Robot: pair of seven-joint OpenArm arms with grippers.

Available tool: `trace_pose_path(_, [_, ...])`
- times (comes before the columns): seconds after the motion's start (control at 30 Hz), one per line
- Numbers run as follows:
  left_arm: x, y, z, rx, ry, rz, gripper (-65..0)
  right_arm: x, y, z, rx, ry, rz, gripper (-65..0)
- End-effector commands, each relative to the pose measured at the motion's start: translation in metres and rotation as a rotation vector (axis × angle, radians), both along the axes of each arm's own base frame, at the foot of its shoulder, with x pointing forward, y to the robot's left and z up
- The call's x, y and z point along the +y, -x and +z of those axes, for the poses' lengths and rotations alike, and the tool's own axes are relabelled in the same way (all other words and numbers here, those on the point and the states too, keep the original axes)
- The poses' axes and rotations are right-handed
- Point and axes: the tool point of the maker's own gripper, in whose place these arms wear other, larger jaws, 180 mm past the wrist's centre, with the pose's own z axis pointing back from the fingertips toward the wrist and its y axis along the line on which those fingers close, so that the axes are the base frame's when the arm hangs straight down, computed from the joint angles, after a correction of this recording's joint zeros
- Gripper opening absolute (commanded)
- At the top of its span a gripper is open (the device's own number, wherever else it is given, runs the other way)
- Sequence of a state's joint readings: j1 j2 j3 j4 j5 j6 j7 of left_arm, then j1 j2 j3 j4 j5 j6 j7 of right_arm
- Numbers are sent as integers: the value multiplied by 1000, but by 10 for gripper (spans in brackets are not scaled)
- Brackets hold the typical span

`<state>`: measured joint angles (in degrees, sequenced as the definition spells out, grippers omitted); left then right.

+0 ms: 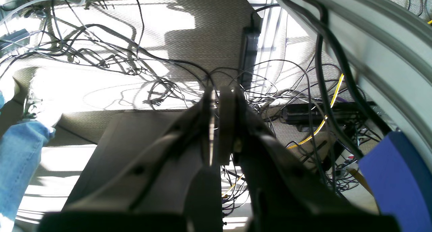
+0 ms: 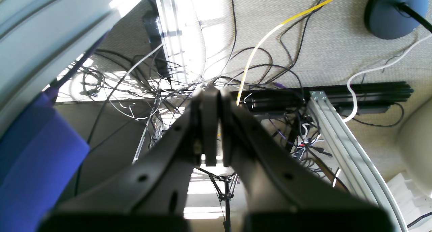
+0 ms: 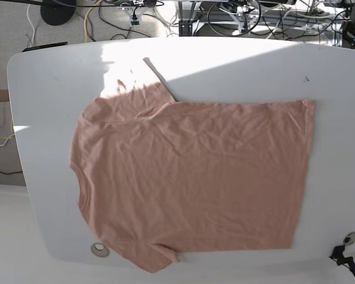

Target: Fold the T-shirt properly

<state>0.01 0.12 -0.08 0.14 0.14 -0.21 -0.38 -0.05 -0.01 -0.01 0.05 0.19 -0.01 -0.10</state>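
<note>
t-shirt (image 3: pixel 189 177) spread flat on white table (image 3: pixel 236 65), plain side up.
left gripper (image 1: pixel 221 93) and right gripper (image 2: pixel 212 92) both closed, empty, apparently below table edge; wrinkles may skew any fold.

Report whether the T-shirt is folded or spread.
Spread: the T-shirt lies flat on the white table, body single-layered, wrinkled, its upper sleeve laid out.

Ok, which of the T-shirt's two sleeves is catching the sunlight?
The far sleeve, at the top of the base view: it lies partly in the bright patch on the table. The near sleeve, at the front edge, is in shade.
</note>
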Motion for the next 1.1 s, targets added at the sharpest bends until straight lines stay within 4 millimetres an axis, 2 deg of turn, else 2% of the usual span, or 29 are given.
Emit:
trace_pose_path(0.0, [2, -1, 0, -1, -7, 1, -647, 1, -4, 0, -12, -10, 3, -637])
trace_pose_path(0.67, [3, 0, 0, -16, -8, -1, -650, -2, -1, 0, -5, -4, 5, -639])
trace_pose_path(0.8, [7, -8, 0, -52, -16, 0, -650, -3, -1, 0, -5, -3, 5, -641])
trace_pose_path(1.07, [5, -8, 0, -49, -9, -6, -641, -4, -3, 0, -17, -5, 6, -642])
